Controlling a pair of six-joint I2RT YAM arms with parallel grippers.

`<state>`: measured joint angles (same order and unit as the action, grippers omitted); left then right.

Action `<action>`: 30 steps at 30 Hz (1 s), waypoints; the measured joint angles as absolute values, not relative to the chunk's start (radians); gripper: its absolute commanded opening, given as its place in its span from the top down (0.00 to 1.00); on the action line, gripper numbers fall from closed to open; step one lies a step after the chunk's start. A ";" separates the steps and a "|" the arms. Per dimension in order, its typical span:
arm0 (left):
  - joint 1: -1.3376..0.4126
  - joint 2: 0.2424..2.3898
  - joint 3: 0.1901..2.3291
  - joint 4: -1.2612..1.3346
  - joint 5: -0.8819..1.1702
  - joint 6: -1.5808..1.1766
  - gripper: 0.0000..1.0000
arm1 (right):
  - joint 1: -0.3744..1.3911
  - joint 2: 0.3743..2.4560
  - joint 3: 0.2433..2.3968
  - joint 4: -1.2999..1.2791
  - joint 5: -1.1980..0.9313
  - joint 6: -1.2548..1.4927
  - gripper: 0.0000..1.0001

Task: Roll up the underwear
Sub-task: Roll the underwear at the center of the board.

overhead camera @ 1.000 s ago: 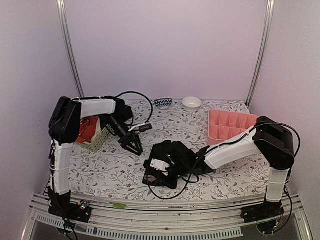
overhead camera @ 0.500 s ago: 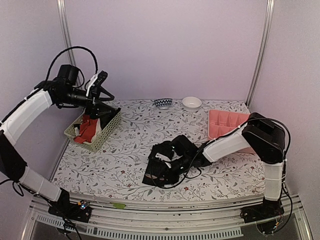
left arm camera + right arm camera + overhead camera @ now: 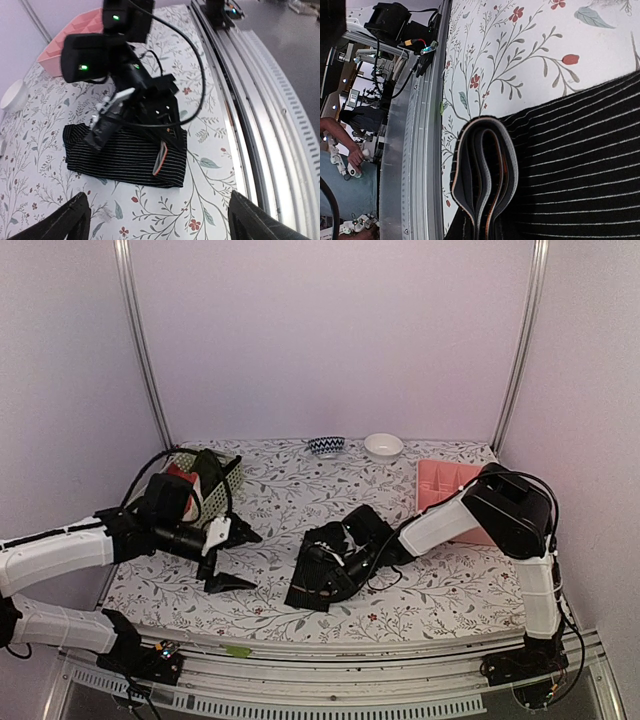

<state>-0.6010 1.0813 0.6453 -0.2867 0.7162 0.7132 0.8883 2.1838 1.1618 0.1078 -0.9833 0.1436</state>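
Right hand point(image 3: 102, 131) on black striped underwear point(image 3: 125, 161), floral table point(image 3: 212, 120) beneath.

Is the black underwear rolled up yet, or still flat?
Not rolled: the black underwear lies mostly spread on the table, only its waistband edge doubled into a loop.

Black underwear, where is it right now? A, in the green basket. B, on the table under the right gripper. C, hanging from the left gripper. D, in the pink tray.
B: the black underwear lies on the table with the right gripper down on it, and the left gripper is open and apart from it.
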 measured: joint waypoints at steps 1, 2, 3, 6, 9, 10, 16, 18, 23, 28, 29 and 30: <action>-0.641 1.076 0.605 -0.248 0.680 0.733 0.08 | 0.887 2.187 1.167 0.101 -0.989 0.148 1.00; -0.694 1.078 0.560 -0.197 0.634 0.754 0.10 | 0.886 2.191 1.174 0.094 -0.995 0.155 1.00; -0.734 1.086 0.529 -0.160 0.603 0.768 0.12 | 0.884 2.193 1.178 0.089 -1.001 0.160 1.00; -0.839 1.151 0.461 -0.043 0.516 0.810 0.19 | 0.881 2.203 1.191 0.075 -1.023 0.175 1.00; -0.899 1.239 0.440 0.059 0.461 0.852 0.27 | 0.876 2.215 1.207 0.060 -1.050 0.193 1.00; -0.917 1.273 0.440 0.095 0.444 0.866 0.28 | 0.875 2.217 1.210 0.058 -1.055 0.196 1.00; -0.978 1.428 0.436 0.291 0.334 0.933 0.38 | 0.871 2.224 1.220 0.046 -1.076 0.203 1.00; -0.987 1.468 0.436 0.348 0.299 0.952 0.41 | 0.870 2.227 1.225 0.038 -1.084 0.203 1.00; -0.997 1.574 0.451 0.417 0.224 0.992 0.56 | 0.869 2.231 1.238 0.016 -1.087 0.202 1.00; -1.000 1.591 0.485 0.392 0.183 1.028 0.76 | 0.868 2.230 1.238 0.015 -1.085 0.202 0.99; -1.000 1.591 0.492 0.378 0.177 1.030 0.79 | 0.867 2.228 1.238 0.014 -1.081 0.202 0.95; -1.000 1.591 0.498 0.366 0.175 1.030 0.82 | 0.865 2.227 1.238 0.013 -1.078 0.202 0.89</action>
